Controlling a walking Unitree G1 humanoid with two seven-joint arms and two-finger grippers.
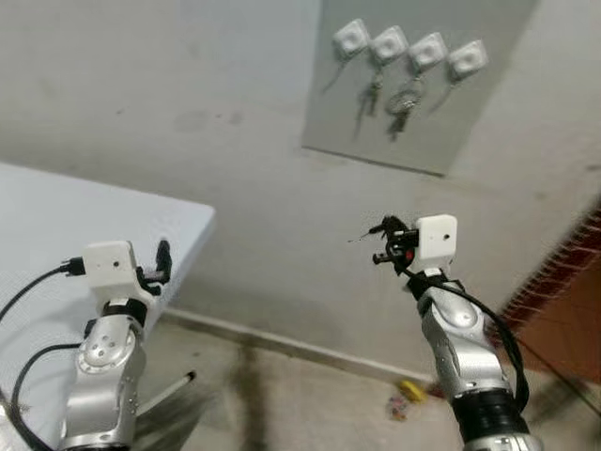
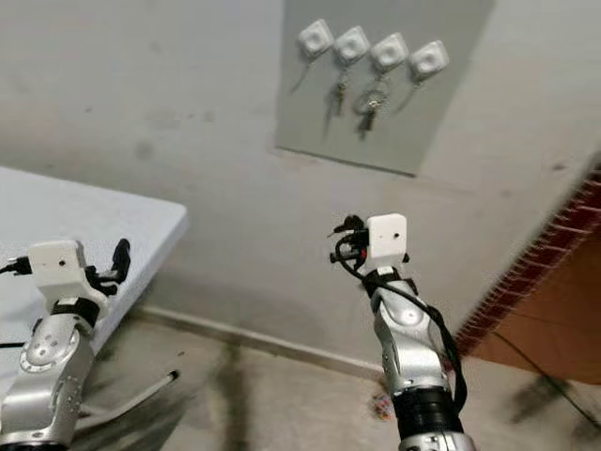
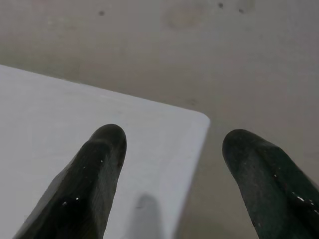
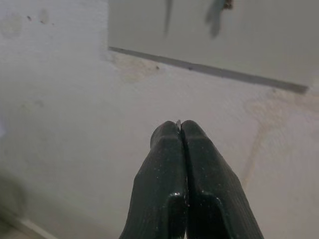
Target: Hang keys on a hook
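Note:
A grey board (image 1: 374, 132) on the wall carries a row of white hooks (image 1: 389, 43). One bunch of keys (image 1: 372, 95) hangs from the second hook, and another bunch on a ring (image 1: 404, 101) hangs from the third. My right gripper (image 1: 383, 241) is raised in front of the wall, below the board and well short of it. Its fingertips (image 4: 180, 130) are pressed shut, with only a tiny bright sliver at the tip, too small to identify. My left gripper (image 1: 161, 262) is open and bare over the white table's corner (image 3: 194, 122).
The white table (image 1: 84, 221) fills the left side, with a folding leg (image 1: 167, 392) under it. A brick wall edge (image 1: 563, 277) stands at the right. Small yellow and coloured litter (image 1: 408, 393) lies on the floor by the skirting.

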